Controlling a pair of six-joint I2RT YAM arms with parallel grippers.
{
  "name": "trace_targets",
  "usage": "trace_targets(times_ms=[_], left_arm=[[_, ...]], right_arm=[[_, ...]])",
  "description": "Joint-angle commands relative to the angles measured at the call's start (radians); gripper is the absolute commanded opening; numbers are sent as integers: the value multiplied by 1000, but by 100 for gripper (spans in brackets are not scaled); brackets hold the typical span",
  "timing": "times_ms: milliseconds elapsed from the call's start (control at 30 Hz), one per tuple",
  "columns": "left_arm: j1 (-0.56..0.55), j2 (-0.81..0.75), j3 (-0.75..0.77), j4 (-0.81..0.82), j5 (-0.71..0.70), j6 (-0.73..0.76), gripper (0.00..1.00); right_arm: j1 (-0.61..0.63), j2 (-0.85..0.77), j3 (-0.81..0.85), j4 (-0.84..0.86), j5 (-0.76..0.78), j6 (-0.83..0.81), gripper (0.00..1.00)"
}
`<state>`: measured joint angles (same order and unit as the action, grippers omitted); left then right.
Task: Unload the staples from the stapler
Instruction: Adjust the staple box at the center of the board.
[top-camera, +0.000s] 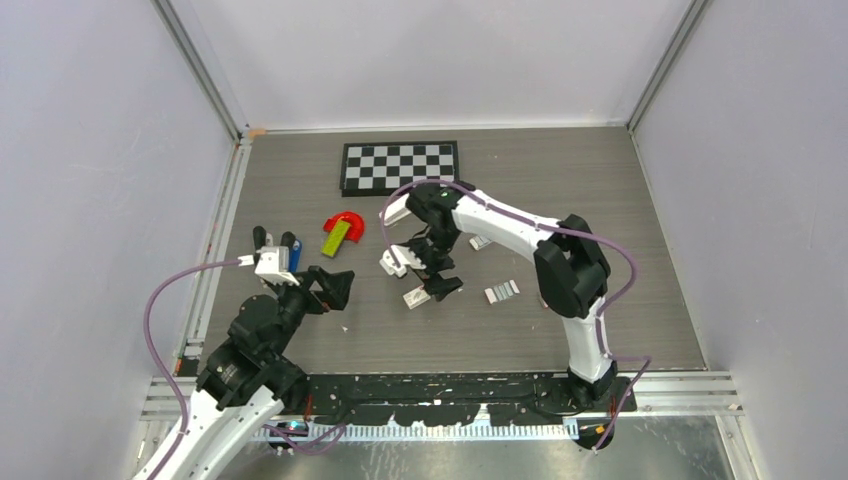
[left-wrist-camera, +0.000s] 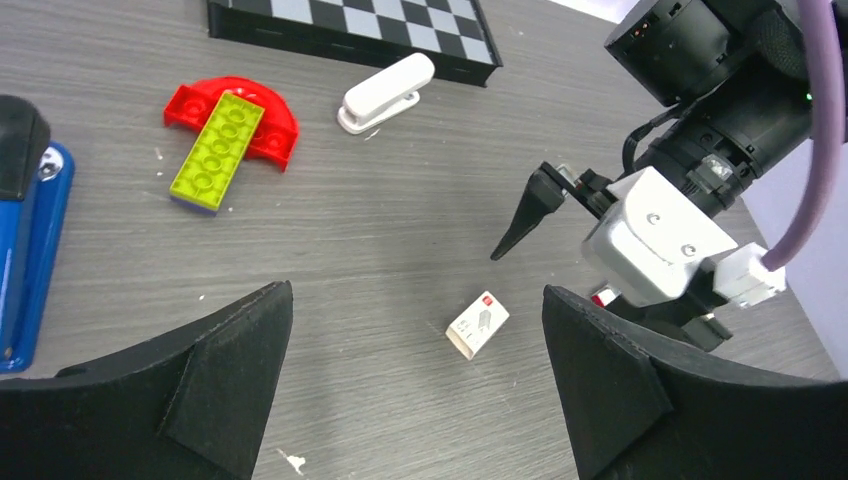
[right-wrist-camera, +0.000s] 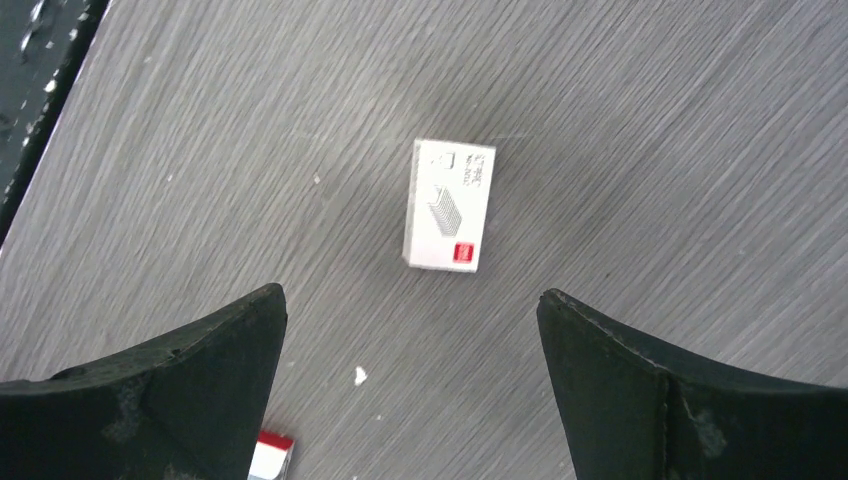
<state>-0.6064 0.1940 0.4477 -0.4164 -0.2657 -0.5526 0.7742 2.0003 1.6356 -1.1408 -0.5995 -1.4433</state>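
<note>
stapler (left-wrist-camera: 38, 235), the small bright-blue one, lies flat on the grey table (top-camera: 600, 200) at the far left of the left wrist view, outside the span of the left gripper (left-wrist-camera: 415, 292), whose black fingers are spread wide with nothing between them. a dark part sits over the stapler's far end; whether its magazine is open or staples remain inside cannot be told. from above, the stapler lies just beyond the left wrist and touches neither arm.

the right gripper (right-wrist-camera: 410, 295) hangs over mid-table, fingers likewise spread and empty, looking straight down on a small white staple box (right-wrist-camera: 449, 205) that lies between its fingers but apart from both. that stance probably keeps the right arm close to where loose staples or their box belong.

a white stapler (left-wrist-camera: 385, 92) rests near the chessboard (left-wrist-camera: 350, 25), and a lime lego plate (left-wrist-camera: 217, 150) leans across a red arch brick (left-wrist-camera: 240, 100); neither belongs to the job. with both grippers free, the stapler looks set down for a fresh grip, likely one arm pinning the base.
</note>
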Motion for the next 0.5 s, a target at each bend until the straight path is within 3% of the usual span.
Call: trace_targets(times_ms=[0, 200, 467], left_arm=[[2, -31, 5, -51, -64, -19, 96], [2, -103, -14, -65, -119, -32, 95], [3, -130, -28, -75, -136, -41, 95]], right_arm=[[66, 27, 46, 26, 44, 145, 100], [106, 19, -71, 239, 137, 327, 99], [135, 43, -98, 326, 193, 386, 95]])
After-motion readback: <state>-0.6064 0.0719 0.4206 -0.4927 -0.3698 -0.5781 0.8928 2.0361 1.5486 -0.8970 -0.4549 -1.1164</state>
